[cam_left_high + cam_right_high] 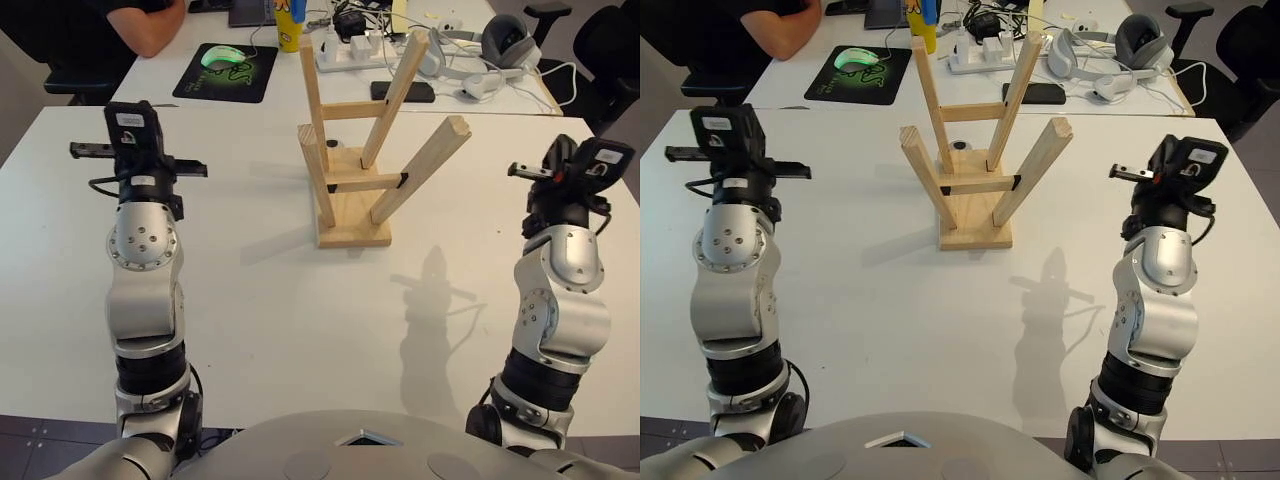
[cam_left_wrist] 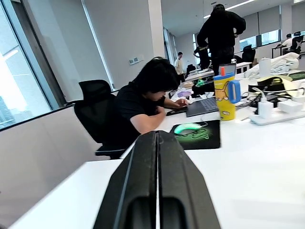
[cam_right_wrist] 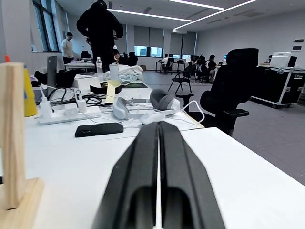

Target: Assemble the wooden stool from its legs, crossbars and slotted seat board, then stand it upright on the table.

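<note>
Both jaws are sitting together, empty; stool (image 1: 355, 183) is resting inverted on tabletop (image 1: 300, 330), likely awaiting flipping upright

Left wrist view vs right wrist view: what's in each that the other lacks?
Left wrist: the shut left hand, a green-lit mouse on a black mouse pad, and a laptop. Right wrist: the shut right hand, a stool leg rising from the seat board, headphones and a black phone. Both: the white table and the power strip.
</note>
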Available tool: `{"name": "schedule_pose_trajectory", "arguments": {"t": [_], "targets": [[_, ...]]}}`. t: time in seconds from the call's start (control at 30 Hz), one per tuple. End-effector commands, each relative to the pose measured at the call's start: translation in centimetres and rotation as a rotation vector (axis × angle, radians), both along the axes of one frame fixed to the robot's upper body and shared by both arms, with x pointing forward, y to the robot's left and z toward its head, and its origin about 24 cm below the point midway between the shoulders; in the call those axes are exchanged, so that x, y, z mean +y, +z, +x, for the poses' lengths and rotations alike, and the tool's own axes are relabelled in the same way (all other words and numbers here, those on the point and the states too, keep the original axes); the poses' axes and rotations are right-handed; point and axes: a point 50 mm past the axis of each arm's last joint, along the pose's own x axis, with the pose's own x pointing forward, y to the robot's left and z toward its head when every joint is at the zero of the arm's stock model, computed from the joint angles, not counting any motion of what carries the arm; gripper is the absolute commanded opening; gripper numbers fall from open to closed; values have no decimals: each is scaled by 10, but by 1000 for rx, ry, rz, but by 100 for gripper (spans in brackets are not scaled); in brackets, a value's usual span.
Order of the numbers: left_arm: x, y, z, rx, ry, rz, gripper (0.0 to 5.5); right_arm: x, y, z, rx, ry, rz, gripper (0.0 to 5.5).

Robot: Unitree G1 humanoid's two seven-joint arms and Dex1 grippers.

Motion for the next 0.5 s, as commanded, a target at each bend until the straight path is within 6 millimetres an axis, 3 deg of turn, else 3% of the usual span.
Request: {"name": "schedule_pose_trajectory", "arguments": {"t": [0.03, 0.1, 0.17, 0.27, 0.33, 0.43, 0.5], "targets": [[-112, 2, -32, 45, -758, 0, 0, 115, 13, -18, -27, 885, -12, 1], [-123, 5, -34, 43, -803, 27, 0, 99, -2, -8, 69, 730, 11, 1], [-117, -1, -25, 77, -755, 77, 0, 81, -19, -3, 170, 611, -44, 1], [-77, -13, -2, 128, -457, 151, 0, 46, -27, 2, 206, 388, -14, 1], [-35, -21, 7, 158, -200, 169, 0, 24, -25, 0, 175, 208, 19, 1], [22, -23, 9, 141, 110, 203, 0, 2, -21, -8, 132, 40, 19, 1], [44, -18, 7, 103, 233, 179, 0, -9, -16, -10, 103, -34, -15, 1]]}}
